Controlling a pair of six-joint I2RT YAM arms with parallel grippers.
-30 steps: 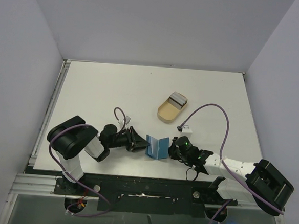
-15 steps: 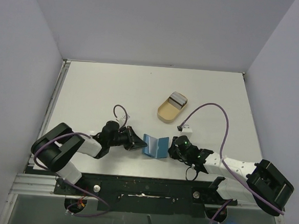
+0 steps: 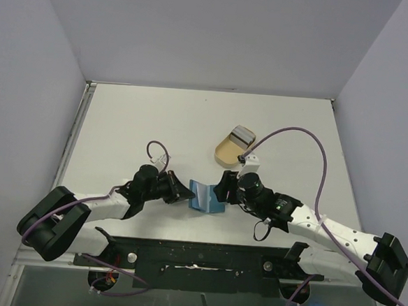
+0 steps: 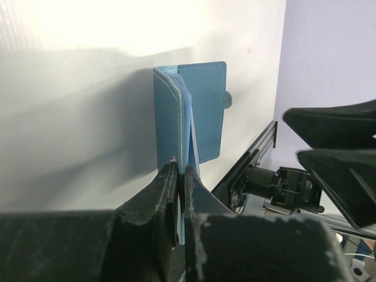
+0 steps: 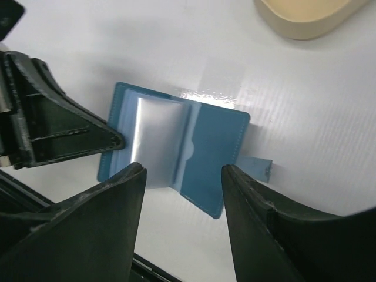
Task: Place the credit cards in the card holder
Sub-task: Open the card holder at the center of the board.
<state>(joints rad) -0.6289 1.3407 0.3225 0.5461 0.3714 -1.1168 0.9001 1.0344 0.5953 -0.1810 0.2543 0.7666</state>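
The left pincer [image 4: 181, 170] is clamped on one flap of the blue card holder [image 5: 211, 153], propping it open. The right pincer [image 5: 182, 176] hangs spread and empty just above the pockets. Beyond it, the credit cards [image 3: 243, 135] lie in the tan oval dish [image 3: 225, 153]. The step likely goes best with the flap held steady while the right pincer fetches a single card.

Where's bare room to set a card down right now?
Bare table across the far left, beyond the left arm, and a strip right of the tan oval dish. Crowded near-centre: the left end effector clamps the card holder, the right end effector open close by it.
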